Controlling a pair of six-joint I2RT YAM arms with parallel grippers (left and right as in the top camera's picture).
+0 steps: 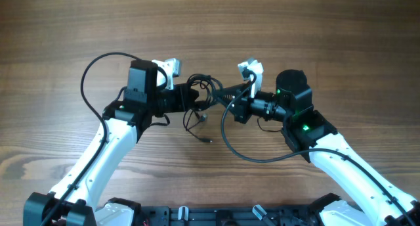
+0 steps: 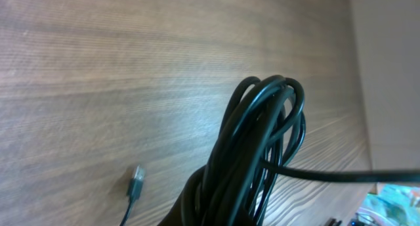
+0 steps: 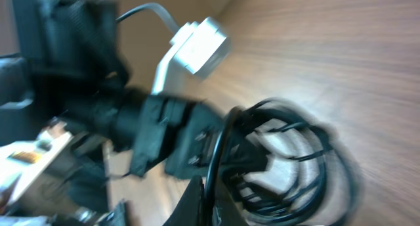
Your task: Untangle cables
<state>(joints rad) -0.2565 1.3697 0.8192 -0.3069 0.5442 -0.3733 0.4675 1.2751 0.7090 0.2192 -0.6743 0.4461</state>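
Closest to the lens in the left wrist view, the cables (image 2: 262,147) were seen as a tight black coil rising from the bottom edge, held off the tabletop (image 1: 328,29) near its middle. The coil was pinched by the left gripper (image 1: 186,98), whose fingers were pressed together on it. One strand (image 2: 328,175) was stretched straight to the right. The right gripper (image 1: 231,101), its fingers likewise closed, was judged to be nipping that strand, though the contact itself was left unclear by the blurred right wrist view.

The step in hand was judged to be the drawing of a first cord out of the bundle. Little of the task was done, since the loops were not yet parted. For the next move a steady pull apart was called for, with the left grip kept firm.

A loose plug (image 2: 136,180) lay on the tabletop beside the coil. The thick wire (image 1: 226,139) of the right arm sagged just beside the loose ends and could be snagged.
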